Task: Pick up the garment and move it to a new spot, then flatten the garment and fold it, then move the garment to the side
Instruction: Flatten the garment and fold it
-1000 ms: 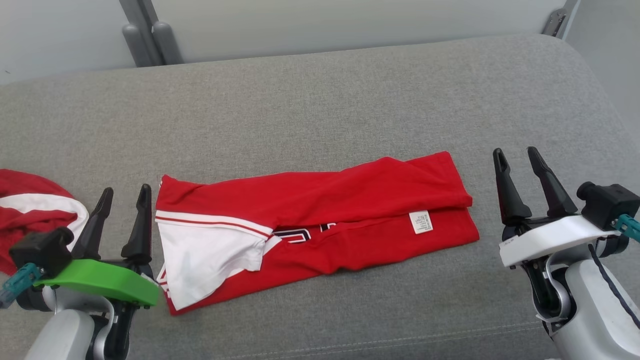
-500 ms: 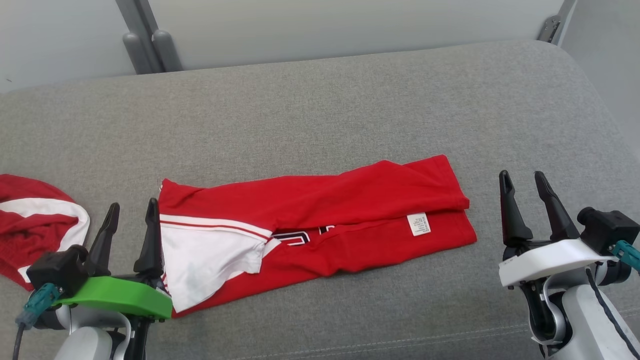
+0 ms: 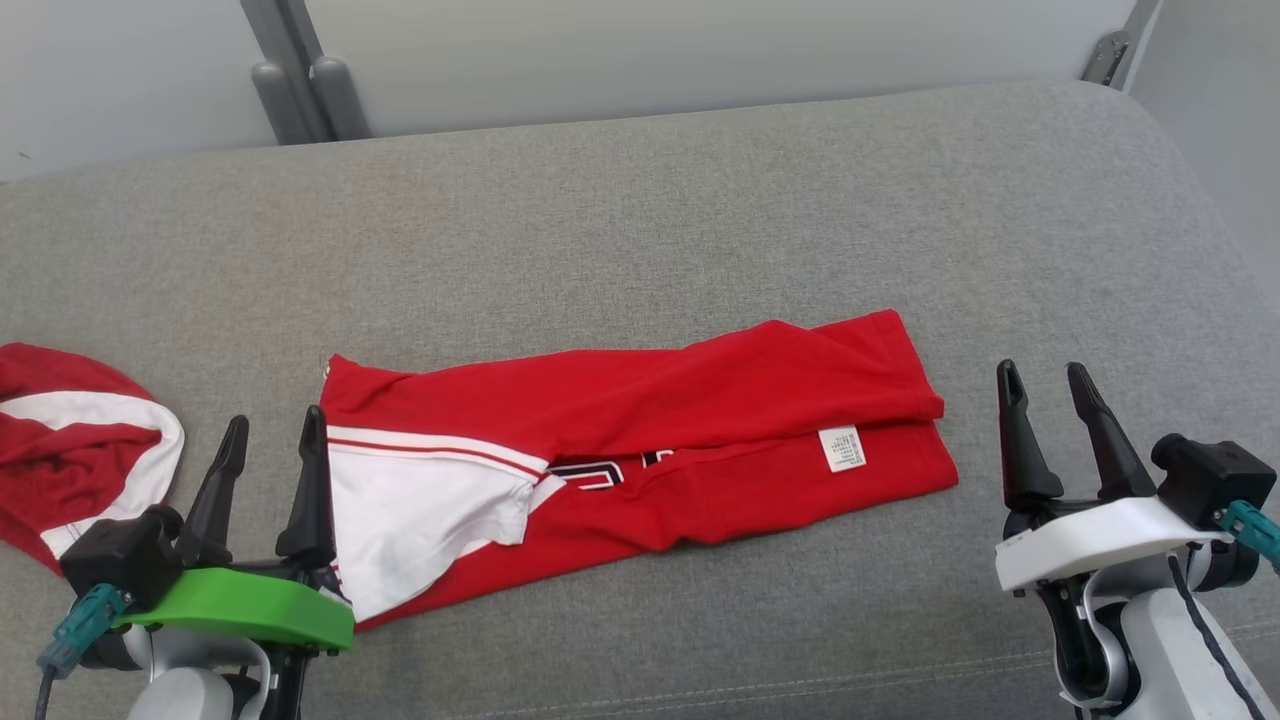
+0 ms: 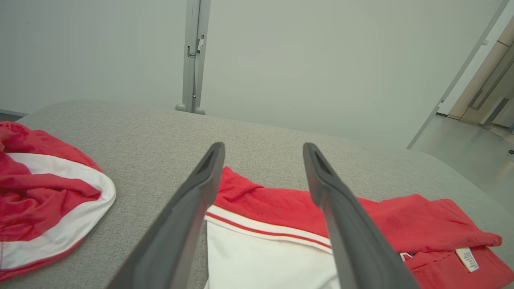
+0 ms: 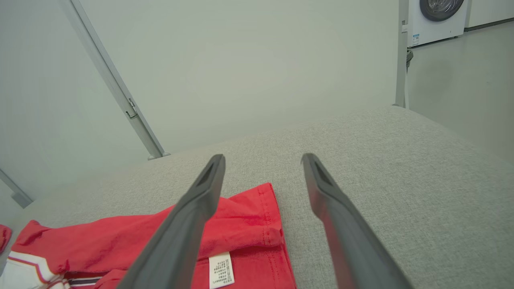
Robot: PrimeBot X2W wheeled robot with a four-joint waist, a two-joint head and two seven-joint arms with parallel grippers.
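Garment (image 3: 700, 420), red with a white panel, is lying folded in a long strip mid-way across the grey cushion (image 3: 640, 220), unmoved since a second ago. The left claw (image 3: 275, 418), fingers apart and empty, is sitting at its left end, having drawn nearer and slightly right. The right claw (image 3: 1040, 365), also spread and empty, is hanging beyond its right end, likewise pulled nearer.

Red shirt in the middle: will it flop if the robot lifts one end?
Probably flop: the red shirt lies in soft wrinkled folds, so it should droop and unfold. It looks thin, so probably light. Pushed on the grey cushion, it may bunch.
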